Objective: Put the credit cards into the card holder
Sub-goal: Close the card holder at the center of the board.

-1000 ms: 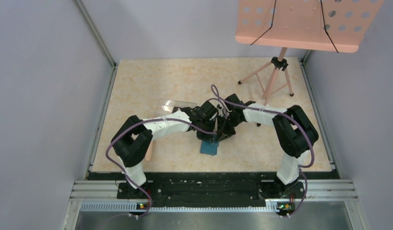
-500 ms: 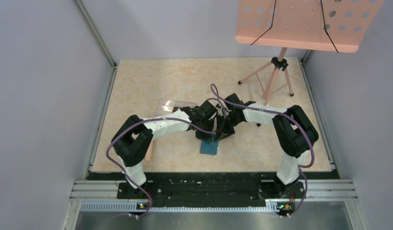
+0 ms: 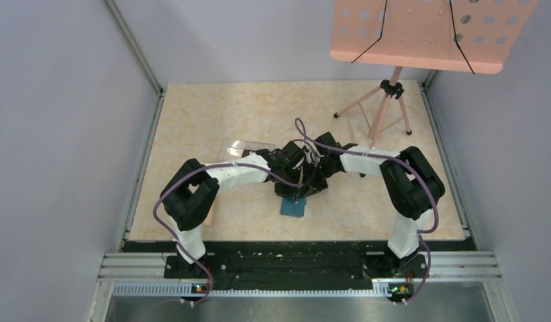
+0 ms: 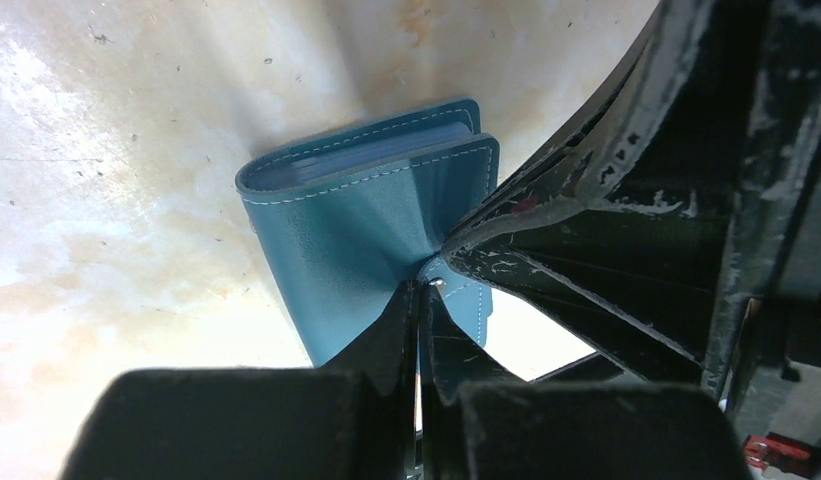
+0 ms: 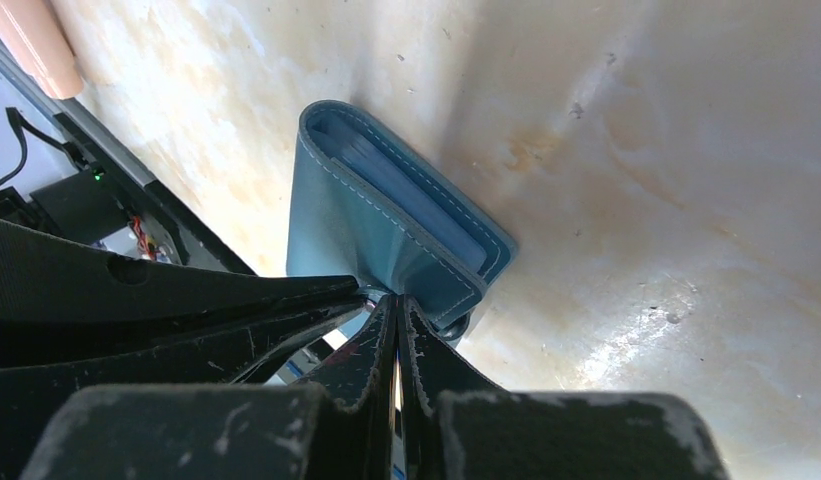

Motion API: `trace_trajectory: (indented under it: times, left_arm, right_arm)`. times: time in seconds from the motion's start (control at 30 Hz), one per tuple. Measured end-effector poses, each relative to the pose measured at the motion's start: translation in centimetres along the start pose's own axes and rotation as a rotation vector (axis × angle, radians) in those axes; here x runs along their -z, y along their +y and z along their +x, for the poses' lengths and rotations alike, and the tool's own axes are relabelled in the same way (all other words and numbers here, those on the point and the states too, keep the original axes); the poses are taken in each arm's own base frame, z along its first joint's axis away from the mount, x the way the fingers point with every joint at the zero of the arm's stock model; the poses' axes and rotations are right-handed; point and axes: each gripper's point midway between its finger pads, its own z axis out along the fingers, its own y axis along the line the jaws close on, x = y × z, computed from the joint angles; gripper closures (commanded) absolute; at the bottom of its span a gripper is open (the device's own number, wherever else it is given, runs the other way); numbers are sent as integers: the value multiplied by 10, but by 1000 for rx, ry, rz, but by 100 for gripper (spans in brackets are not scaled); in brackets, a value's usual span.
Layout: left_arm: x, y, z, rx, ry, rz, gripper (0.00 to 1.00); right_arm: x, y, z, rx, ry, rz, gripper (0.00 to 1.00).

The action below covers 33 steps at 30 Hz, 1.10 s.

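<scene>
Left fingers (image 4: 422, 292): drawn together, only a hairline slit between them. Tips touch the card holder (image 4: 356, 235) at its edge, right by the snap button (image 4: 439, 284). Can't tell if any leather is actually clamped.

Right fingers (image 5: 397, 305): same, pressed nearly flat together, tips on the same corner of the holder. The two sets of tips meet almost point to point, and the cover creases toward that spot.

Holder lies folded on the tabletop (image 3: 212, 114), near-centre, poking out on the near side of the two wrists. Rounded spine on one side; lighter blue leaves show between the covers at the other. Top cover is lifted slightly where the tips are.

Room: bare tabletop on the holder's other sides. Clear plastic box (image 3: 249, 145) sits just beyond the left forearm. Music stand (image 3: 386, 111) legs are at the far right corner, well apart.
</scene>
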Motion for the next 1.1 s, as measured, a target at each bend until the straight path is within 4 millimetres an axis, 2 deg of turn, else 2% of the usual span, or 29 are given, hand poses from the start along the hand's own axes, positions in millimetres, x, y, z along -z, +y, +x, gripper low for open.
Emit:
trace_trajectory:
  times: [0.4,0.77,0.93,1.1]
  left_arm:
    - [-1,2,-1,5,6,-15,100]
    - [-1,2,-1,5,7,-17,100]
    - [-1,2,-1,6,8,-18,100]
    - [-1,2,-1,13,14,-22,100]
  right_arm:
    - [3,1,1,17,-19,0,100]
    - [11,10,5,29,-21,-19,100]
    - [8,9,10,29,-4,-21,100]
    - [-5,5,18,2,51,-34,100]
